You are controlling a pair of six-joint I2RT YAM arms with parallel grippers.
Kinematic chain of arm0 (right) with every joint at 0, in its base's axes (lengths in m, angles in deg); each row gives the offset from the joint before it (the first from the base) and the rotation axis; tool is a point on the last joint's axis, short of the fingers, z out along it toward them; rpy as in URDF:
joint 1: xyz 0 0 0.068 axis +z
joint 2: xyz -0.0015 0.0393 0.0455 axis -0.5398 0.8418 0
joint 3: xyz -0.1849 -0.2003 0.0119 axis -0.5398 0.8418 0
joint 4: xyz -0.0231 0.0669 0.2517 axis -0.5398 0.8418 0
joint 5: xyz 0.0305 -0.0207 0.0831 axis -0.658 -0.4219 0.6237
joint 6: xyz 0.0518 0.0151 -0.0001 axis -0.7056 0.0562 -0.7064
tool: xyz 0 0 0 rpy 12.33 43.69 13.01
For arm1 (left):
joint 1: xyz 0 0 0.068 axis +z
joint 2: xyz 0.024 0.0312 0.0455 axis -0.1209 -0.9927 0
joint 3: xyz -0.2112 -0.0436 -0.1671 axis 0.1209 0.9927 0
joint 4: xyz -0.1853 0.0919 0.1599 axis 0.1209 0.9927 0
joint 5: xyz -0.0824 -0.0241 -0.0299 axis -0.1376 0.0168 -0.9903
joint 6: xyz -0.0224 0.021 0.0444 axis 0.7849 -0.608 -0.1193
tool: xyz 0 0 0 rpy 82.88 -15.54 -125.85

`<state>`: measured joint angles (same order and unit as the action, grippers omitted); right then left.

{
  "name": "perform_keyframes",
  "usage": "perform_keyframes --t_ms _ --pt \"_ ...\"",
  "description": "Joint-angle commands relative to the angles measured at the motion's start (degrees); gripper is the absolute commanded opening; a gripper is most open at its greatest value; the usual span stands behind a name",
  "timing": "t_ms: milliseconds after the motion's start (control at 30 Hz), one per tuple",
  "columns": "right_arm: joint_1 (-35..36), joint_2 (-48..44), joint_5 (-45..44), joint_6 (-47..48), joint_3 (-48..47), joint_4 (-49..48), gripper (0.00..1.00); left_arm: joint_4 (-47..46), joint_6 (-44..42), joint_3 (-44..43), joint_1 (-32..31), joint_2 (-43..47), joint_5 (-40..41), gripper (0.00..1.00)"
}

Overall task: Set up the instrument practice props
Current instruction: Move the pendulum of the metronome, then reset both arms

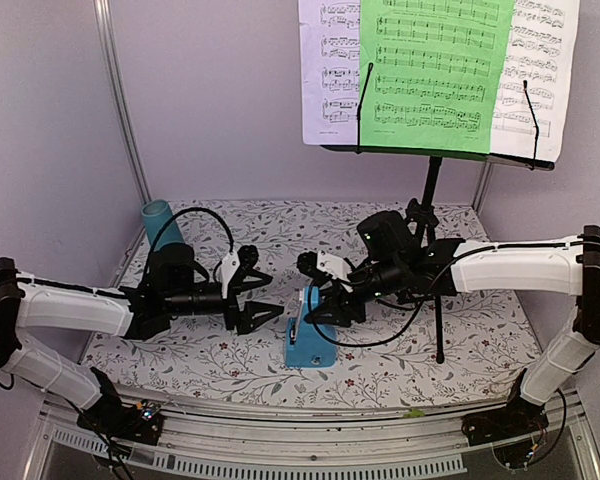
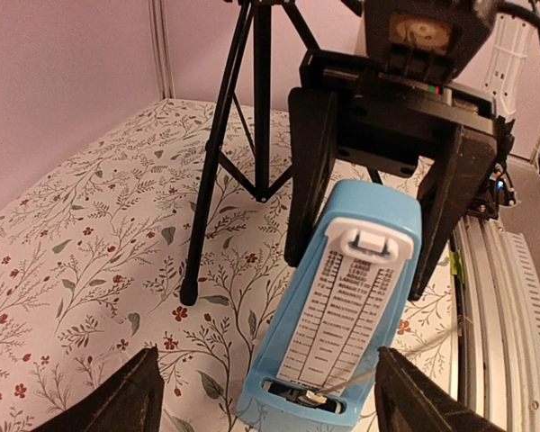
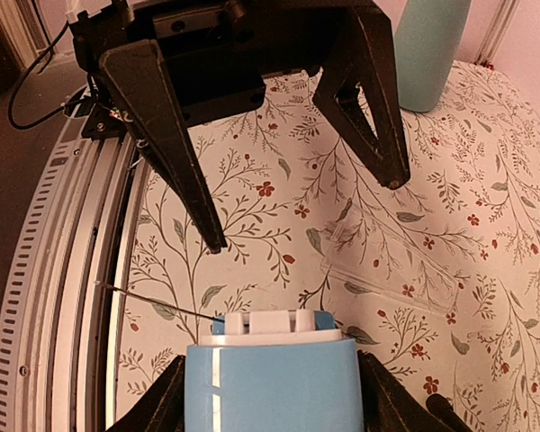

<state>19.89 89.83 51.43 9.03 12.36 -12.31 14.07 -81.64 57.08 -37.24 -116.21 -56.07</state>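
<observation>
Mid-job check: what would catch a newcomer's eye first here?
The blue metronome in the middle of the table, gripped by the right claw, with the left claw open facing it. At back right, the black music stand carries white pages and a bright green page.

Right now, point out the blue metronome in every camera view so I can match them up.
Top view: metronome just below the middle of the picture.
Left wrist: metronome right of centre, scale facing the camera.
Right wrist: metronome at bottom centre, only its top showing.
Shared landmark: the flowered table cover, in all three.
</observation>
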Motion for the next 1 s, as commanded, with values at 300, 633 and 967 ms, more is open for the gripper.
perform_keyframes --t_ms 300,633,967 --pt "0.1 2.2 -7.7 1.7 -1.1 7.8 0.60 -0.7 0.9 -0.2 1.1 2.7 0.5 0.83" --pt "0.2 0.6 -9.3 0.2 -2.1 7.8 0.92 0.7 0.7 -1.2 1.2 3.9 0.3 0.99" --pt "0.2 -3.1 -10.6 -0.3 -1.3 7.6 0.99 1.9 0.5 -2.3 1.3 5.2 0.4 0.99"
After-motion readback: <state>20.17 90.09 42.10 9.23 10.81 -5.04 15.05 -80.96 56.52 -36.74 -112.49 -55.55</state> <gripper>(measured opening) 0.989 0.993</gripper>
